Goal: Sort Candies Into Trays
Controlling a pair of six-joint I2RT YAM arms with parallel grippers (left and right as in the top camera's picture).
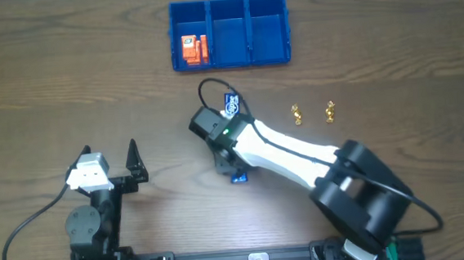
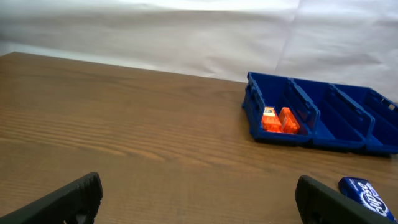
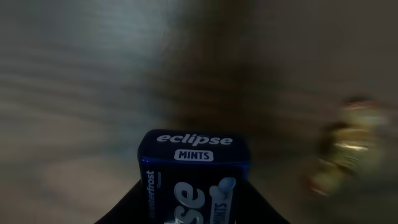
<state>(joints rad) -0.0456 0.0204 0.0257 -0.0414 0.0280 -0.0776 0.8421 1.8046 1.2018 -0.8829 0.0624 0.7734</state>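
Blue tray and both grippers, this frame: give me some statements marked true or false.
1. The blue three-compartment plastic tray holds orange candies in its left compartment. True.
2. Every candy is already in the tray. False: two gold-wrapped candies lie on the wooden table.
3. The right gripper is shut on a dark blue mint tin. True.
4. The left gripper grips an orange candy. False: it is open and holds nothing.
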